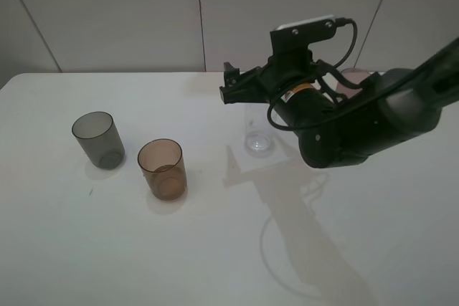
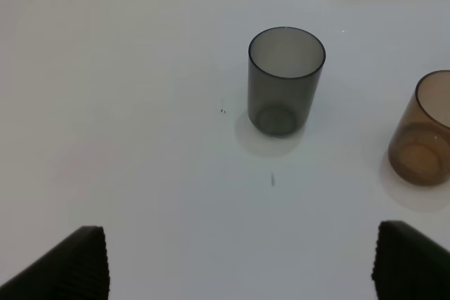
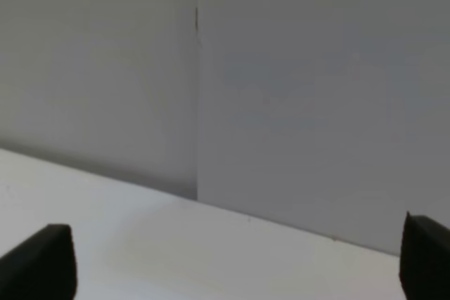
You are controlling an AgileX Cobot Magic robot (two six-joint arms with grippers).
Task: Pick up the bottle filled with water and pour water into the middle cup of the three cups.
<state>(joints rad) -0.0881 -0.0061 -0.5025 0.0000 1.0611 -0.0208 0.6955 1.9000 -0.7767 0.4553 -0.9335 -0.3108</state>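
The clear bottle (image 1: 258, 134) stands upright on the white table (image 1: 215, 249), apart from the cups. My right gripper (image 1: 228, 84) hovers above and just left of it, open and empty; the right wrist view shows this gripper (image 3: 232, 258) with its fingers wide apart and only wall and table beyond. The orange-brown middle cup (image 1: 162, 168) stands left of the bottle, and the smoky grey cup (image 1: 98, 139) stands further left. The mauve-pink cup (image 1: 353, 77) peeks out behind the right arm. My left gripper (image 2: 239, 265) is open, facing the grey cup (image 2: 285, 81) and the orange-brown cup (image 2: 424, 131).
A pale panelled wall (image 1: 201, 12) runs along the table's far edge. The bulky right arm (image 1: 358, 123) reaches in from the right above the table, with a cable looped over it. The left arm is outside the exterior high view.
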